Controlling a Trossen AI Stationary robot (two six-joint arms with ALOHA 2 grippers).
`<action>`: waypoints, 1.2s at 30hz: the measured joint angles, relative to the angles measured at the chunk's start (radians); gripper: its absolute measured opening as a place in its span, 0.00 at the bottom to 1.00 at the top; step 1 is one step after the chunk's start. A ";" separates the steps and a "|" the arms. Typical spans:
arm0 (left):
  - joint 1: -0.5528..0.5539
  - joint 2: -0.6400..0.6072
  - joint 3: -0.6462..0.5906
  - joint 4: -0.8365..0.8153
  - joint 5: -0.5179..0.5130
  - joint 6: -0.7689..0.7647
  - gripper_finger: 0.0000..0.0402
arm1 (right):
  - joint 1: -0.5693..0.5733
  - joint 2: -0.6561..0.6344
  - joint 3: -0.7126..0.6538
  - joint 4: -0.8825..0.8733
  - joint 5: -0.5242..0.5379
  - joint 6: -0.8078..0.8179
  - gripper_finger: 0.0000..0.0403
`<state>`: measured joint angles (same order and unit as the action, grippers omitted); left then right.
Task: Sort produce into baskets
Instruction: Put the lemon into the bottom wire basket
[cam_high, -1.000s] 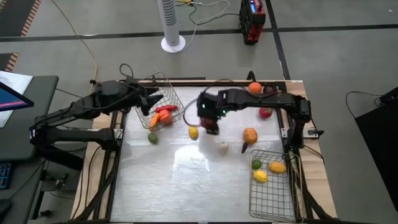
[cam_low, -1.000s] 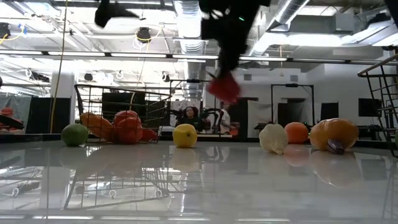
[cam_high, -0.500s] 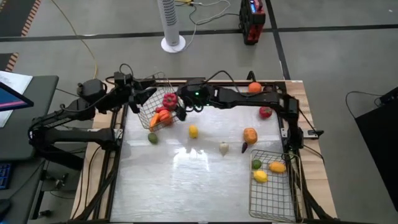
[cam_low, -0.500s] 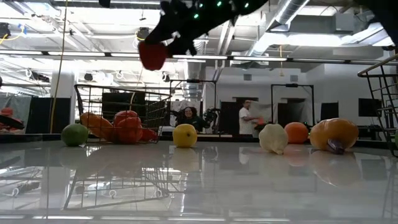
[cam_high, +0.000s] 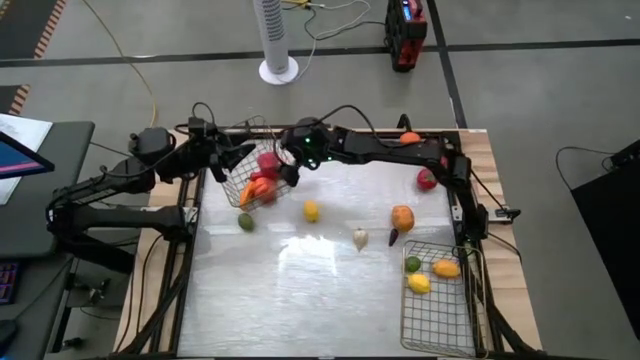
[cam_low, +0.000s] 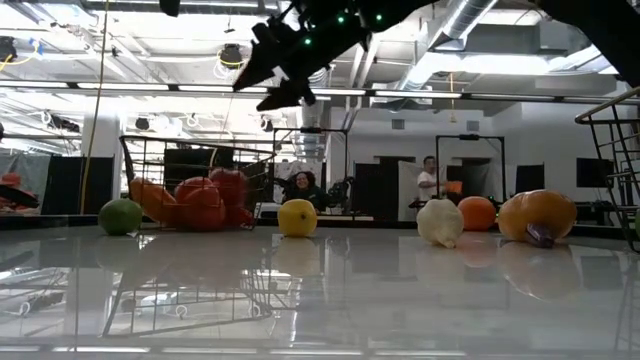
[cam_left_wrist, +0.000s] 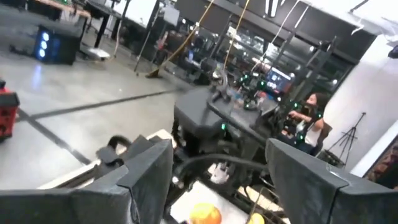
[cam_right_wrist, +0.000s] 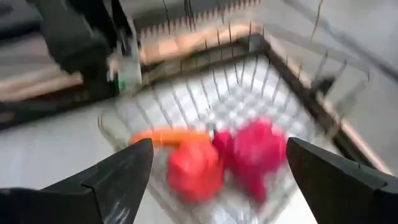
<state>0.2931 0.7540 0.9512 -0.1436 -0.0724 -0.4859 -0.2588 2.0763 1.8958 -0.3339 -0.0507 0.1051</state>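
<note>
The left wire basket (cam_high: 262, 172) stands at the table's far left, holding red pieces and a carrot (cam_right_wrist: 168, 135); it also shows in the low view (cam_low: 195, 180). My right gripper (cam_high: 291, 166) hangs open and empty above it, and shows in the low view (cam_low: 272, 78). Through its open fingers I see two red pieces (cam_right_wrist: 249, 152) lying in the basket. My left gripper (cam_high: 236, 160) is open and empty at the basket's left rim. A second wire basket (cam_high: 437, 300) at the near right holds a lime and two lemons.
Loose on the table: a lime (cam_high: 245, 222), a lemon (cam_high: 311, 211), white garlic (cam_high: 359, 238), an orange piece (cam_high: 402, 217), a red tomato (cam_high: 427, 180) and an orange (cam_high: 410, 141) at the far edge. People stand in the room beyond the table.
My right gripper has carried a red piece from the table's middle up and toward the far left, over the left basket, and has opened. The red piece has dropped and now lies in the basket with the others.
</note>
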 joint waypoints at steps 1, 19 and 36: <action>0.000 0.000 0.000 -0.017 0.006 -0.009 0.61 | 0.000 -0.006 0.013 -0.062 -0.006 -0.001 0.98; 0.000 -0.001 0.000 -0.264 0.003 -0.031 0.61 | 0.124 -0.025 -0.224 -0.366 0.013 0.230 0.94; 0.000 -0.002 0.000 -0.249 0.015 -0.024 0.61 | 0.137 -0.025 -0.439 -0.057 0.073 0.231 0.85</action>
<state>0.2928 0.7525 0.9512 -0.3930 -0.0578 -0.5095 -0.1215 2.0512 1.4570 -0.3908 0.0220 0.3361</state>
